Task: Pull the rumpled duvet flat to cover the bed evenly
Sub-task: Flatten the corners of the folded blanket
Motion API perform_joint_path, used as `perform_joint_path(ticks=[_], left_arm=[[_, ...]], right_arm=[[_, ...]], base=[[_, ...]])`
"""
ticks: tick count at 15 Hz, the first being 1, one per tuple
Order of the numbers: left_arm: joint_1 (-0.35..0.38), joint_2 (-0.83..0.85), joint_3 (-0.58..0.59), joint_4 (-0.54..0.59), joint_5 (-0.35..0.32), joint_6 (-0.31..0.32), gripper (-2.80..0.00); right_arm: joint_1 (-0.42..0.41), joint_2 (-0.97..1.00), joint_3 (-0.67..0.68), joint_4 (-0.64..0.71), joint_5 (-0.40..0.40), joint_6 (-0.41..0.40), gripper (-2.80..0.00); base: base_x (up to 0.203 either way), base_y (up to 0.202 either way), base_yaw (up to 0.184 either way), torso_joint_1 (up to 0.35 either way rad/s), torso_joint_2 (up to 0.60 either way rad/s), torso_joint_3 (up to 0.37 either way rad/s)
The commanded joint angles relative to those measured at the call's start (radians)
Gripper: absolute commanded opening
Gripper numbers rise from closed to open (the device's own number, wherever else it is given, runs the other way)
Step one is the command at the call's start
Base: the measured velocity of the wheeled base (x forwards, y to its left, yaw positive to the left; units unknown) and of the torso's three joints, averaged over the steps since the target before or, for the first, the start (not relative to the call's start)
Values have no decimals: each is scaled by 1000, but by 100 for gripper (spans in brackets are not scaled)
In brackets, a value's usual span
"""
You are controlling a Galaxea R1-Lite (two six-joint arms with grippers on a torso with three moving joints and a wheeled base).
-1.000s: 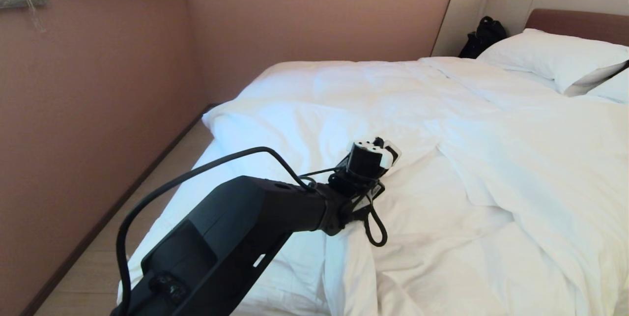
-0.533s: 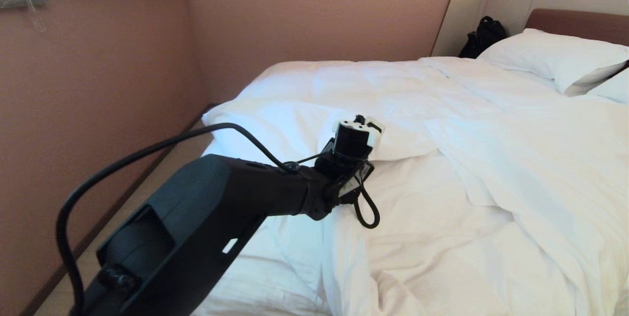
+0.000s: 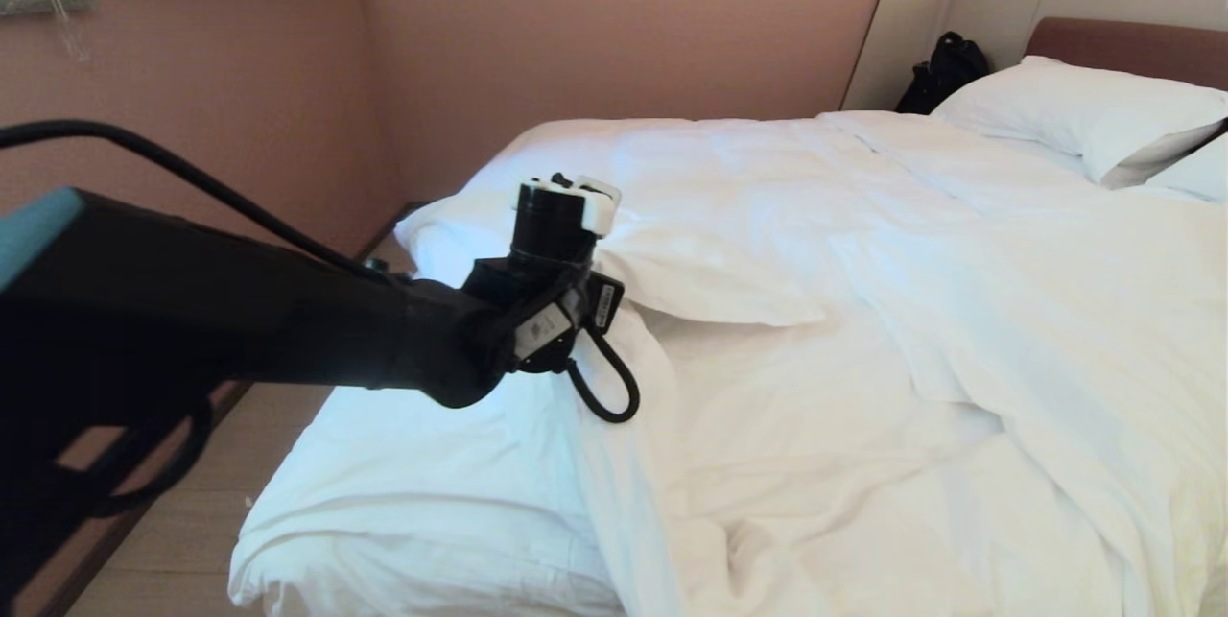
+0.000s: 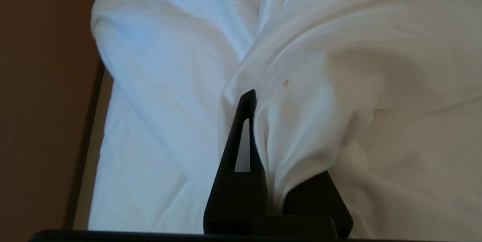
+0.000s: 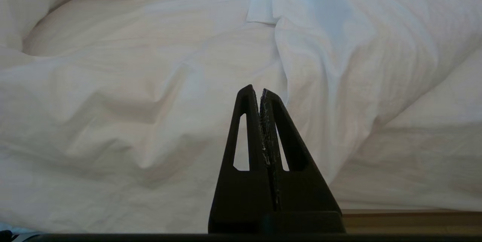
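Observation:
The white duvet (image 3: 863, 243) lies rumpled over the bed, whose brown headboard (image 3: 1132, 46) shows at the far right. My left gripper (image 3: 568, 200) hangs over the bed's left side, near the duvet's far left corner. In the left wrist view it (image 4: 261, 101) is shut on a bunched fold of the duvet (image 4: 339, 65); cloth hides one finger. The right gripper (image 5: 259, 90) is shut on nothing, low by the bed's edge with the duvet (image 5: 131, 102) before it. It is outside the head view.
White pillows (image 3: 1084, 113) lie at the head of the bed, with a black bag (image 3: 945, 70) beside them. A pink wall (image 3: 192, 166) runs close along the bed's left side, leaving a narrow strip of wooden floor (image 3: 182, 531).
The left gripper has shut on a duvet fold. It has risen and moved left and away, toward the bed's left edge, drawing the fold along. The right arm has not moved.

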Motion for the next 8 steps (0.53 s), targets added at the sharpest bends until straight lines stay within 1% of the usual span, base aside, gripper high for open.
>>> perform_joint_path(ticks=[1, 3, 5, 6, 8], left_arm=[[31, -220, 196, -25, 3, -11, -280], [57, -361, 374, -48, -2, -19, -280], [97, -496, 517, -61, -11, -23, -280], [127, -556, 578, -65, -22, -25, -280], [181, -673, 660, -68, -46, -48, -280]], right_arm=[[0, 1, 0, -1, 1, -1, -280], [0, 1, 0, -2, 1, -1, -280], [0, 1, 0, -1, 1, -1, -280], [0, 1, 0, 0, 1, -1, -280], [0, 1, 0, 0, 1, -1, -280]], base=[[0, 0, 0, 0, 0, 0], [0, 0, 0, 0, 0, 0], [0, 0, 0, 0, 0, 0], [0, 0, 0, 0, 0, 0], [0, 0, 0, 0, 0, 0]])
